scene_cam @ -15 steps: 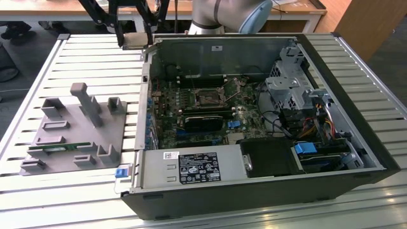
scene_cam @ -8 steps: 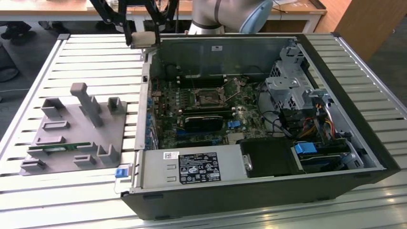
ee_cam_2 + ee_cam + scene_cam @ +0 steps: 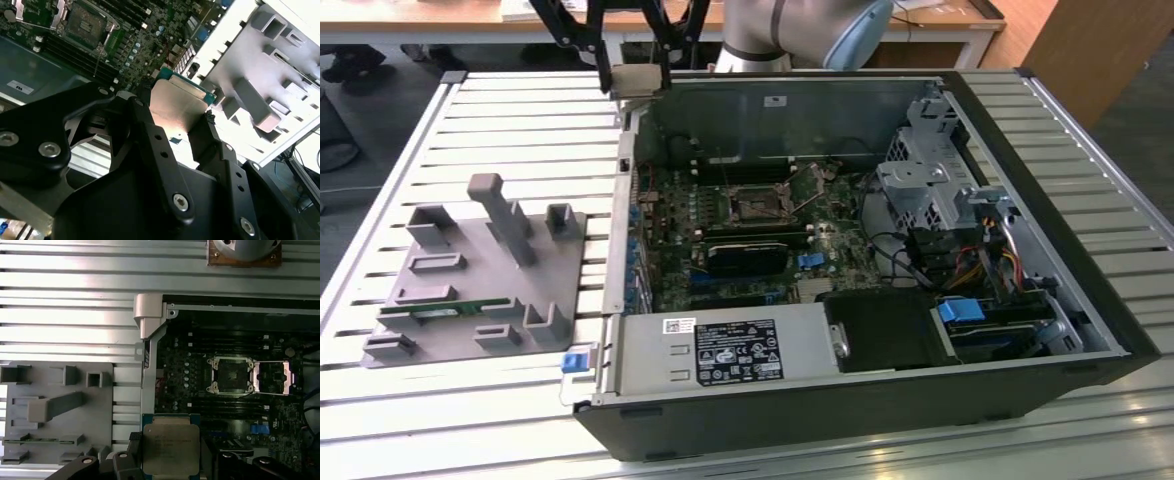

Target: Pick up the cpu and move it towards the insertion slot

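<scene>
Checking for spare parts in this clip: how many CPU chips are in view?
1. The cpu is clamped in the gripper, above the case edge and short of the insertion slot. Others may be hidden inside the case.

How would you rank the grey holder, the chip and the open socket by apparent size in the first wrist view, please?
1. Grey holder, clearly largest.
2. Chip in the gripper.
3. Socket.
The chip is nearer the camera, so ranks two and three are unsure.
</scene>
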You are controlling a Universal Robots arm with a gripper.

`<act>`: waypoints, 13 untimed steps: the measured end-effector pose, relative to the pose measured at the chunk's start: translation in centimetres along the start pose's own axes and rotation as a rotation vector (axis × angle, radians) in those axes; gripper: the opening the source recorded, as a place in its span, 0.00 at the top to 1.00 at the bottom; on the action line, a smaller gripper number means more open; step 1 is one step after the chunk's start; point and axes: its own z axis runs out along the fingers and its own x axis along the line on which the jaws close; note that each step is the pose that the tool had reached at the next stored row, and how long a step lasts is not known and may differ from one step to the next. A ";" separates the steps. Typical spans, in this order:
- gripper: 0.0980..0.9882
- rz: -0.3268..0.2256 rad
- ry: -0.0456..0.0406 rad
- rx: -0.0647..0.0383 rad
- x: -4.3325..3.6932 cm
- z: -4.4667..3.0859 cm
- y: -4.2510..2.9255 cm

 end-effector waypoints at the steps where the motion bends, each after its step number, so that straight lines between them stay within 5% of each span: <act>1: 0.50 0.000 0.0000 0.000 -0.15 0.00 0.04; 13: 0.50 0.000 0.0000 0.000 -1.99 0.06 0.55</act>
